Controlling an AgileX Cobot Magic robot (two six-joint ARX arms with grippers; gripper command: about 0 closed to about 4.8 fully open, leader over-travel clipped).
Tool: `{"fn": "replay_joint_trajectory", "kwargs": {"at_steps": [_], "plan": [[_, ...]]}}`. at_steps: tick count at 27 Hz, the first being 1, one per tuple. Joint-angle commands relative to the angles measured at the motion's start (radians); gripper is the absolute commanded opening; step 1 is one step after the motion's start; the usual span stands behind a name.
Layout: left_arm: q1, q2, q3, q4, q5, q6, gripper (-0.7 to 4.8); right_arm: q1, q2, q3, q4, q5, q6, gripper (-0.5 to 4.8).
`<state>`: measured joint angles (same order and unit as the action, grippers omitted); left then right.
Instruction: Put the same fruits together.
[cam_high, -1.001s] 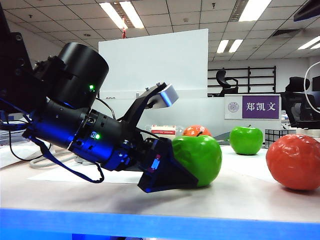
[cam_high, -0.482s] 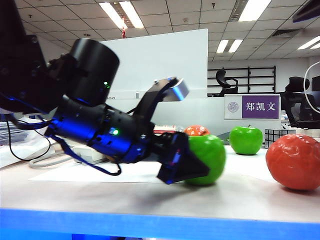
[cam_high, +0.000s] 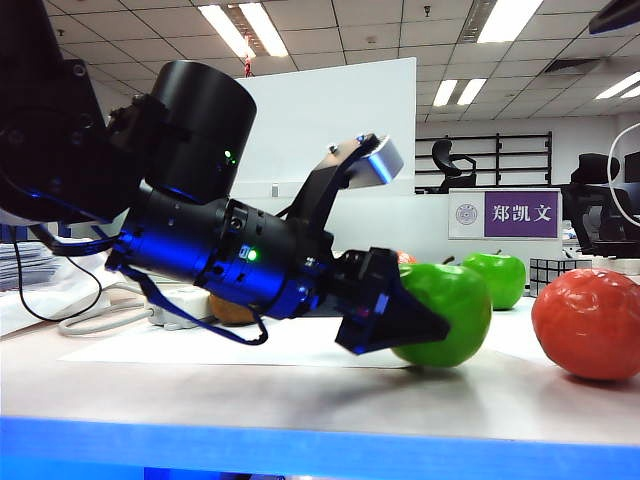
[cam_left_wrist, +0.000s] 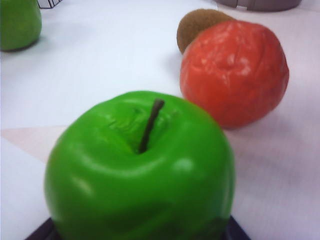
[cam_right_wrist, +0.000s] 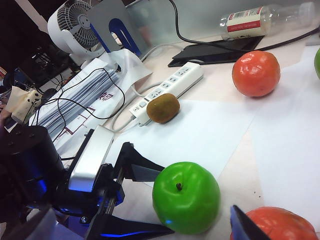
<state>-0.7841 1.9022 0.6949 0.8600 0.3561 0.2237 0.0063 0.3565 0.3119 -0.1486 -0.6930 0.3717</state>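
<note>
Left arm: reaching low across the table from the left of the exterior view, forearm sloping down.
Left gripper: lying near the tabletop, its dark fingers spread on either side of a green apple.
Right gripper: both dark fingertips showing in its wrist view, hanging above the table.
</note>
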Motion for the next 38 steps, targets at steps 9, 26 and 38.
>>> {"fn": "replay_joint_trajectory", "kwargs": {"at_steps": [9, 26, 38], "plan": [[0.016, 0.006, 0.394, -0.242, -0.045, 0.076, -0.05, 0.002, -0.010, 0.005, -0.087, -0.009, -0.034, 4.79], [0.072, 0.367, 0.840, -0.350, -0.018, 0.050, -0.05, 0.002, -0.064, -0.003, -0.171, 0.128, 0.097, 4.79], [0.072, 0.491, 1.028, -0.499, -0.011, 0.097, -0.02, 0.002, -0.070, -0.002, -0.099, 0.092, 0.116, 4.79]]}}
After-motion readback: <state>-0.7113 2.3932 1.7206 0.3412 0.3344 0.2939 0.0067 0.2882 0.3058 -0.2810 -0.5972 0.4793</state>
